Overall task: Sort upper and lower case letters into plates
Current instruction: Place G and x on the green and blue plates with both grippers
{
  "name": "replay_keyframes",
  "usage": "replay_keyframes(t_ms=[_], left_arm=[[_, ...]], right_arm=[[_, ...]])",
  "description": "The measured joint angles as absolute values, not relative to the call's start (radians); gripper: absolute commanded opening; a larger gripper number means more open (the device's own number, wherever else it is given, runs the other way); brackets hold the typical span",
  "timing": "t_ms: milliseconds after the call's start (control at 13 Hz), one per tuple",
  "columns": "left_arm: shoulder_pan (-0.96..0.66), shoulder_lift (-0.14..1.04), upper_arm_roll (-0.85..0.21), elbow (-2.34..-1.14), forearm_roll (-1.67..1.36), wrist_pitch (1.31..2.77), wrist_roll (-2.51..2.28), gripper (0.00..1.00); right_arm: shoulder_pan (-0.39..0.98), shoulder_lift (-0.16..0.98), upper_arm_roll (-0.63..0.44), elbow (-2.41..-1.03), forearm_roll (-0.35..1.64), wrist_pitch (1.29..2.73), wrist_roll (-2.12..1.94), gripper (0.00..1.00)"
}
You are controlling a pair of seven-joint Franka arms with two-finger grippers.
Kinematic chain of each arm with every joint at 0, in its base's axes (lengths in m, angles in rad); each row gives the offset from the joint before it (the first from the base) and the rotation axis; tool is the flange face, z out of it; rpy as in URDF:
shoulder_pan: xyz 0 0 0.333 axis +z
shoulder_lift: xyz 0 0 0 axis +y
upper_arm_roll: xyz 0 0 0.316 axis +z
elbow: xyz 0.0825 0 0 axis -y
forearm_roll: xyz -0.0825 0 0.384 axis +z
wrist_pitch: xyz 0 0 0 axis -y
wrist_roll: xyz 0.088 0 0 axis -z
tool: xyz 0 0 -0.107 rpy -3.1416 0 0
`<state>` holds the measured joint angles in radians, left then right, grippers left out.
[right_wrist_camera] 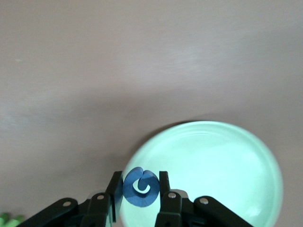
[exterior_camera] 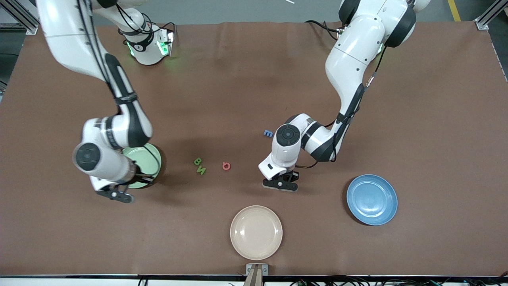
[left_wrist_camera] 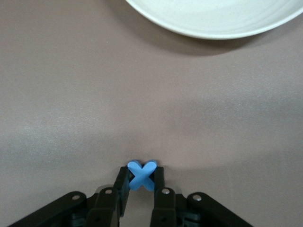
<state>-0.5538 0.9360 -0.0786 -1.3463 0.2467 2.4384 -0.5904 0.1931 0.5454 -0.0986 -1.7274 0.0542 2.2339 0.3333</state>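
Observation:
My left gripper (left_wrist_camera: 141,177) is shut on the small blue x (left_wrist_camera: 142,175), low over the brown mat. In the front view the left gripper (exterior_camera: 281,183) hides the x. My right gripper (right_wrist_camera: 140,188) is shut on the blue G (right_wrist_camera: 140,187) over the rim of the pale green plate (right_wrist_camera: 213,170). The front view shows the right gripper (exterior_camera: 117,194) at the edge of that plate (exterior_camera: 150,159). The blue plate (exterior_camera: 372,200) lies toward the left arm's end. Loose on the mat lie a blue m (exterior_camera: 268,133), a green B (exterior_camera: 197,161), a green N (exterior_camera: 201,171) and a pink-red Q (exterior_camera: 226,166).
A cream-beige plate (exterior_camera: 256,232) sits near the table's front edge, close to the left gripper, and its rim (left_wrist_camera: 213,26) shows in the left wrist view. The green letters (right_wrist_camera: 9,220) peek into a corner of the right wrist view.

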Motion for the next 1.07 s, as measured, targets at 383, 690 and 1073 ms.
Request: replay_keyframes(t_ms=[383,690,1073], left_arm=[[-0.472,0.882,-0.061,-1.337,0.248,2.379,-0.513,0.01],[-0.283,0.801,-0.061,-1.388,0.248,2.327,-0.26,0.01],[-0.104,0.75,-0.065,-1.519,0.248,2.329,-0.068,0.86]], right_arm=[[0.134,0.494,-0.093,-2.0,0.054,2.472,0.243,0.71],[0.135,0.49,-0.085,-2.019,0.055,2.485,0.243,1.0],[0.216,0.474,-0.054,-1.905,0.056,2.372,0.434,1.0]])
